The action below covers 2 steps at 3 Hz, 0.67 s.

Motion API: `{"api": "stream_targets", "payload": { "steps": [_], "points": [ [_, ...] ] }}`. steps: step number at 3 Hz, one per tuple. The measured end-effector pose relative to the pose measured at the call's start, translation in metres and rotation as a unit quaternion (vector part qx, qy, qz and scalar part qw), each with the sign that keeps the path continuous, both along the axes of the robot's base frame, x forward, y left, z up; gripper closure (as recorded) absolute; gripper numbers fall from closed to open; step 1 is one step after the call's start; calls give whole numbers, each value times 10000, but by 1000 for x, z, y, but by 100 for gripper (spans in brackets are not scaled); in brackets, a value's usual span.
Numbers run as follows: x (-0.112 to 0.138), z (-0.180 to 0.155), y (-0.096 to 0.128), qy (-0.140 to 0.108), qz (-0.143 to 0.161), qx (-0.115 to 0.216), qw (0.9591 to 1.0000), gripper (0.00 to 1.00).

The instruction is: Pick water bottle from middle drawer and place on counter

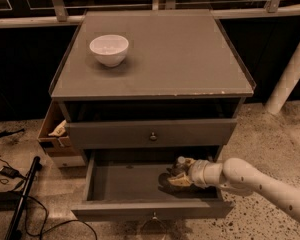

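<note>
Grey middle drawer point(125, 186) at the lower middle holds the water bottle point(172, 175), my gripper point(180, 172) is right at it, grip I cannot tell, so next I must lift it to the counter point(190, 59).

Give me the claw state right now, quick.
Claw: inside the middle drawer, at its right end; partly open, whether closing cannot be told.

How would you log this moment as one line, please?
gripper: in middle drawer, at water bottle | counter: holds white bowl

White tubular arm point(262, 183), ribbed wrist point(204, 173), yellowish gripper point(179, 176) in middle drawer point(122, 185)
</note>
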State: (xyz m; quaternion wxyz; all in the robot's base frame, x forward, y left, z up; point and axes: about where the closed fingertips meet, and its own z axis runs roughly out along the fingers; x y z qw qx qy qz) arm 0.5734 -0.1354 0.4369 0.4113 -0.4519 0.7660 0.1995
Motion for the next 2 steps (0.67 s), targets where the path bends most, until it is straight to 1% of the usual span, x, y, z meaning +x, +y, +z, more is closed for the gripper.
{"api": "stream_targets", "payload": {
  "steps": [1, 2],
  "points": [
    [0, 0, 0, 0, 1, 0, 10000, 89],
    [0, 0, 0, 1, 5, 2, 10000, 100]
  ]
}}
